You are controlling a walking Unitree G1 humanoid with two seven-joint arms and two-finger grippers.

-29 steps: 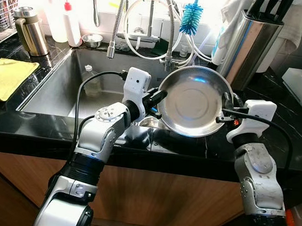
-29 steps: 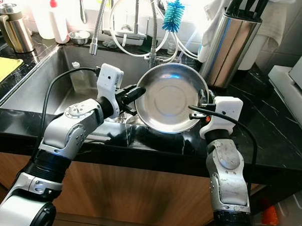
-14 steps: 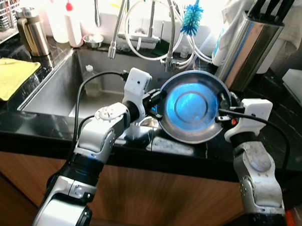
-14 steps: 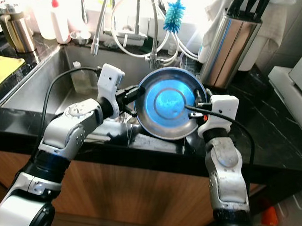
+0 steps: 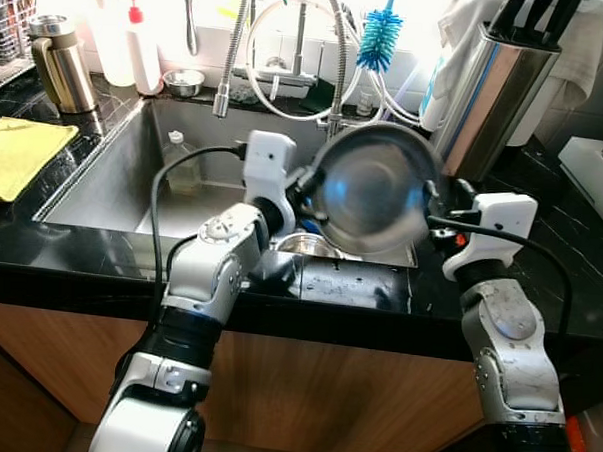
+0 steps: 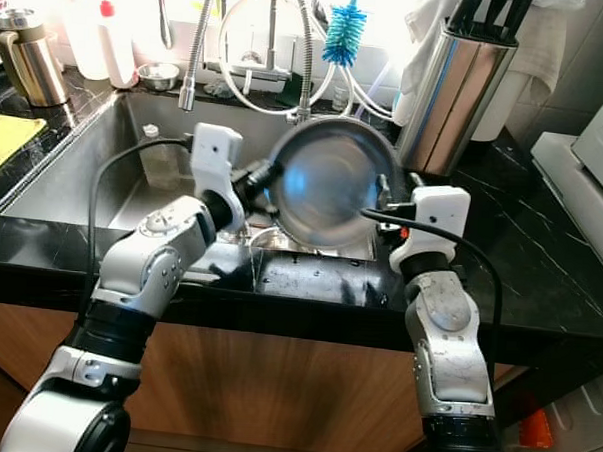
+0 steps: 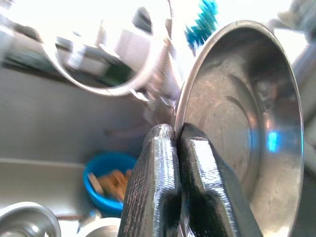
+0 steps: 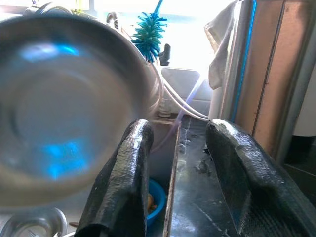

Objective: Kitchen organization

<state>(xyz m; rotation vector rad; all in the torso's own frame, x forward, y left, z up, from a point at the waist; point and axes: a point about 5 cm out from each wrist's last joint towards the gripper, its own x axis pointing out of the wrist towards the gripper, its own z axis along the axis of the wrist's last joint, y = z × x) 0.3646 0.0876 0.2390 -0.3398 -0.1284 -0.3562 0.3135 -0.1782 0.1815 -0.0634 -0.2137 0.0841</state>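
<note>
A round steel bowl (image 5: 373, 187) hangs tilted and blurred over the right end of the sink (image 5: 113, 183). My left gripper (image 5: 305, 182) is shut on the bowl's left rim; in the left wrist view its fingers (image 7: 158, 163) pinch the thin edge of the bowl (image 7: 237, 128). My right gripper (image 5: 441, 200) stands open just right of the bowl. In the right wrist view the bowl (image 8: 64, 108) lies outside the right gripper (image 8: 180, 126), beside one finger, with nothing between the fingers.
Below the bowl, the sink holds a blue bowl (image 7: 111, 180), steel dishes (image 5: 306, 246) and a plastic bottle (image 5: 181, 161). Faucet hoses (image 5: 289, 45) and a blue brush (image 5: 380, 34) hang behind. A knife block (image 5: 503, 80) stands at the right, a yellow cloth (image 5: 20, 149) and a jug (image 5: 58, 60) at the left.
The bowl has come away from the right gripper's fingers and swung left and up over the sink, held by the left gripper alone. The right gripper has stayed near the counter edge.
</note>
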